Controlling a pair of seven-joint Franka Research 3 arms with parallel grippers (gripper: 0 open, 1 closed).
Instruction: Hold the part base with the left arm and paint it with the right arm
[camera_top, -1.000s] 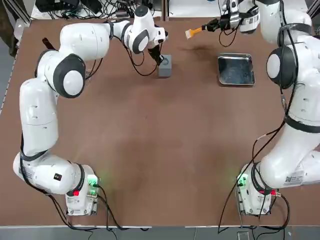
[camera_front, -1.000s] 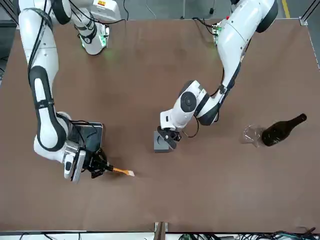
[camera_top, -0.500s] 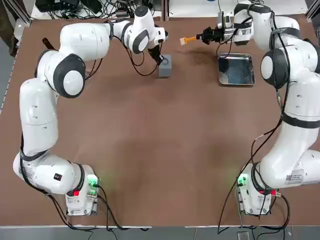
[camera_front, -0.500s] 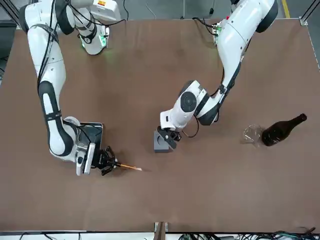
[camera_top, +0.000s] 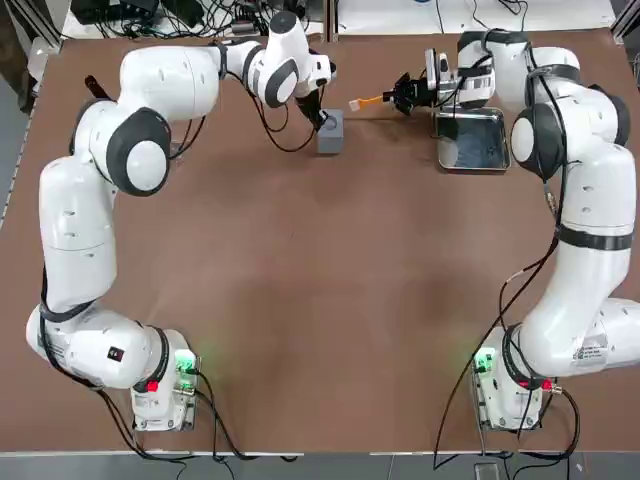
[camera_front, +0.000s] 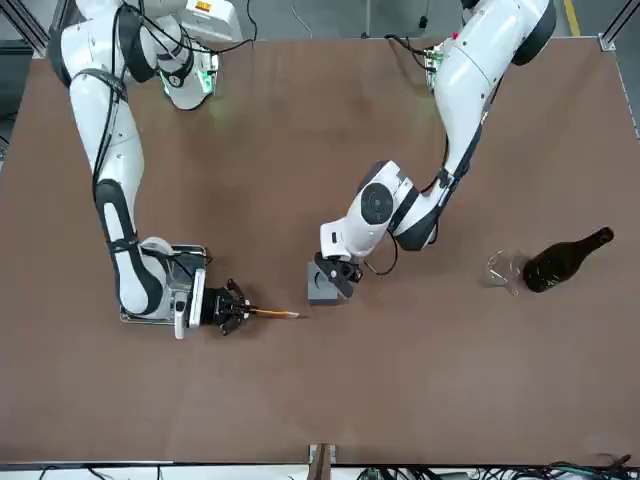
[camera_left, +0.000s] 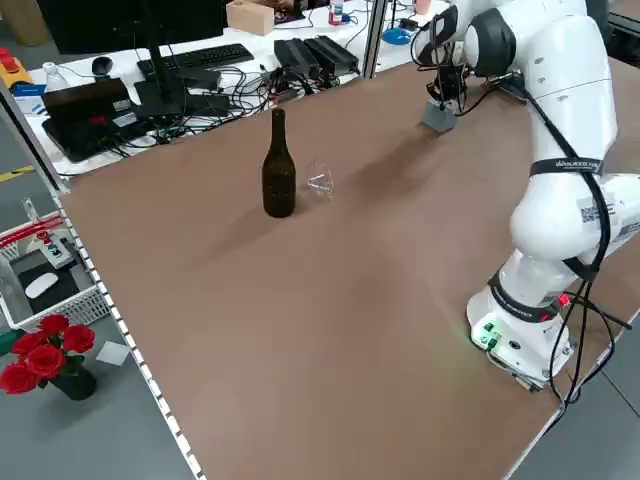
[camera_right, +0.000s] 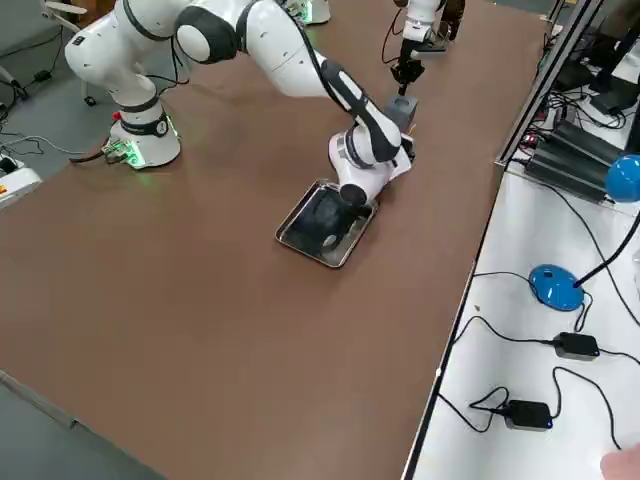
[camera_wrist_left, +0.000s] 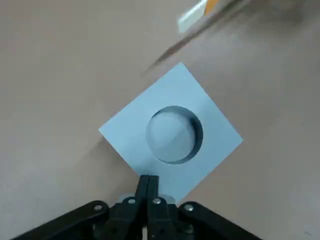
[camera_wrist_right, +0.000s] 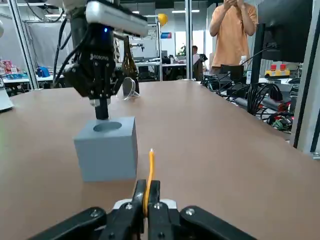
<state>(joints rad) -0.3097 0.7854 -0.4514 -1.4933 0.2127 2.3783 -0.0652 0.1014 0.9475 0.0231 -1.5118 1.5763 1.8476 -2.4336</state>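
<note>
The part base (camera_top: 330, 131) is a small grey cube with a round recess on top, standing on the table at the far middle. My left gripper (camera_top: 321, 117) is shut, its joined fingertips (camera_wrist_left: 148, 182) resting on the cube's top face (camera_wrist_left: 172, 132) near a corner. My right gripper (camera_top: 405, 93) is shut on a thin orange-handled brush (camera_top: 366, 100). The brush lies level and points at the cube (camera_wrist_right: 106, 147). Its pale tip (camera_wrist_left: 192, 14) ends a short gap from the cube, not touching it. From across the table the brush (camera_front: 275, 314) also stops just short of the cube (camera_front: 323, 283).
A flat metal tray (camera_top: 490, 128) lies right under the right wrist. A dark bottle (camera_front: 565, 260) and a clear glass (camera_front: 505, 268) stand on the robot's left side of the table. A person (camera_wrist_right: 232, 35) stands beyond the table; cables and desks line its far edge.
My right gripper has carried the brush from beyond the tray toward the cube, and its tip is now close to the block. The left arm and cube have not moved.
</note>
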